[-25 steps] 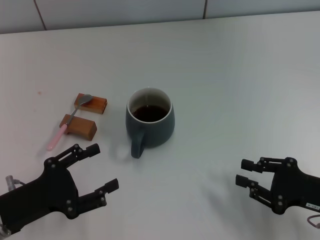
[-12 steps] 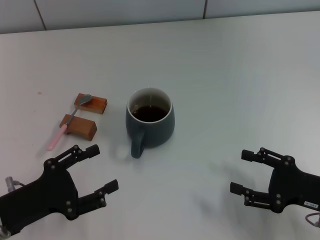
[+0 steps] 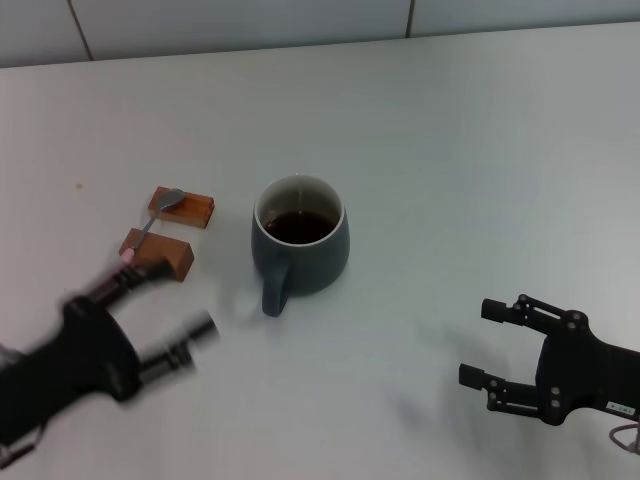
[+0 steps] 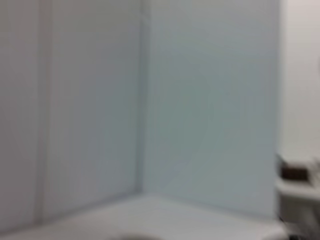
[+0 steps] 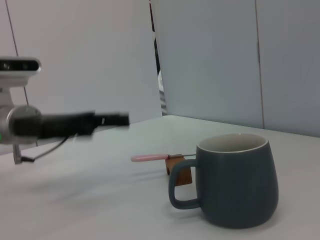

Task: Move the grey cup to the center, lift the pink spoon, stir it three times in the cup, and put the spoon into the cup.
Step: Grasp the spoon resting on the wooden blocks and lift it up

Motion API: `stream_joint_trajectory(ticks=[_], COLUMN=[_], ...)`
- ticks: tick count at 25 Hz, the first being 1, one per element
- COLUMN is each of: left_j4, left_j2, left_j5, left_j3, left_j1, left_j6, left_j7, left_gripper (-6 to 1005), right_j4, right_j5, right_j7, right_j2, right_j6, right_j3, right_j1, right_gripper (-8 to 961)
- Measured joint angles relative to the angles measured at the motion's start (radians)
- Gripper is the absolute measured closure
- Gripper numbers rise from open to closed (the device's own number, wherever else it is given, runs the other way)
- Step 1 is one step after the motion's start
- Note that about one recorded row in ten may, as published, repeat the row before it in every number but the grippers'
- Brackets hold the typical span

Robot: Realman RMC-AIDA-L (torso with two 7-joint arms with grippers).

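Head view: left gripper (image 3: pixel 165 315), fingers spread, hovers just short of the pink spoon (image 3: pixel 140 238), which spans two wooden blocks (image 3: pixel 182 207), bowl toward the table's (image 3: pixel 480 150) far edge. The grey cup (image 3: pixel 299 245) stands mid-table, handle toward the near edge. Right gripper (image 3: pixel 487 345) waits open by the near right corner.
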Motion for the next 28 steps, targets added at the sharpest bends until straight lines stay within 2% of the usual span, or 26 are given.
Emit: stream_joint_trajectory(ticks=[3, 4, 6, 7, 9, 12, 13, 18, 19, 20, 28], left_j4=[-0.076, -0.076, -0.154, -0.154, -0.171, -0.166, -0.162, -0.160, -0.159, -0.144, -0.076], left_j2=[0.002, 0.002, 0.001, 0.001, 0.002, 0.004, 0.004, 0.004, 0.005, 0.007, 0.005], left_j5=[-0.064, -0.064, -0.097, -0.097, -0.101, -0.101, -0.101, -0.101, -0.099, -0.085, -0.066], left_j3=[-0.130, -0.130, -0.312, -0.312, -0.411, -0.455, -0.473, -0.479, -0.478, -0.447, -0.282], left_j1=[0.020, 0.020, 0.057, 0.057, 0.082, 0.097, 0.108, 0.114, 0.120, 0.132, 0.146], left_j6=[0.030, 0.030, 0.063, 0.063, 0.056, 0.038, 0.025, 0.012, -0.016, -0.088, -0.201], left_j7=[-0.080, -0.080, -0.219, -0.219, -0.395, -0.562, -0.679, -0.763, -0.852, -1.011, -1.231], left_gripper=[192, 193, 193, 193, 193, 194, 194, 195, 195, 195, 196], right_j4=[0.004, 0.005, 0.008, 0.009, 0.010, 0.008, 0.008, 0.004, 0.004, 0.004, 0.006], right_j5=[0.000, 0.000, 0.000, 0.000, 0.000, 0.000, 0.000, 0.000, 0.000, 0.000, -0.006], right_j7=[0.000, 0.000, 0.000, 0.000, 0.000, 0.000, 0.000, 0.000, 0.000, 0.000, -0.009], right_j2=[0.000, 0.000, 0.000, 0.000, 0.000, -0.001, -0.001, -0.002, -0.003, -0.003, -0.003], right_j6=[0.004, 0.005, 0.009, 0.011, 0.014, 0.014, 0.015, 0.017, 0.018, 0.019, 0.043], right_j3=[0.001, 0.001, 0.000, 0.000, 0.001, 0.004, 0.005, 0.002, 0.002, 0.002, 0.000], right_j1=[0.003, 0.004, 0.007, 0.009, 0.009, 0.014, 0.016, 0.024, 0.025, 0.028, 0.043], right_gripper=[128, 128, 127, 127, 127, 127, 127, 127, 127, 127, 128])
